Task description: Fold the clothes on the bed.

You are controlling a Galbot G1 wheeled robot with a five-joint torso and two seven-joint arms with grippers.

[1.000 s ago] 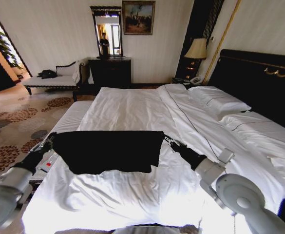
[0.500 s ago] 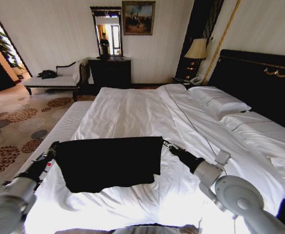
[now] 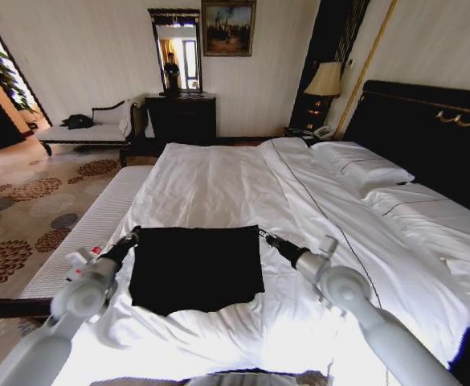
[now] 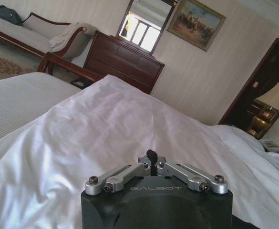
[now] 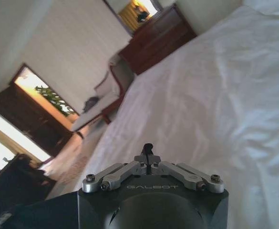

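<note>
Black T-shirt (image 3: pixel 196 269): hanging as a rough rectangle over the white duvet, toward the near end of the bed (image 3: pixel 218 181), between the two arms.

Left gripper (image 3: pixel 132 237): reaching to the shirt's far left corner, fingers pinched together on the fabric there; in the left wrist view (image 4: pixel 151 157) the linkage is sitting drawn in.

Right gripper (image 3: pixel 264 236): meeting the far right corner, fingers likewise closed on the cloth (image 5: pixel 148 150).

Pillows (image 3: pixel 361 167): resting at the dark headboard (image 3: pixel 427 121), well apart from the shirt.
</note>
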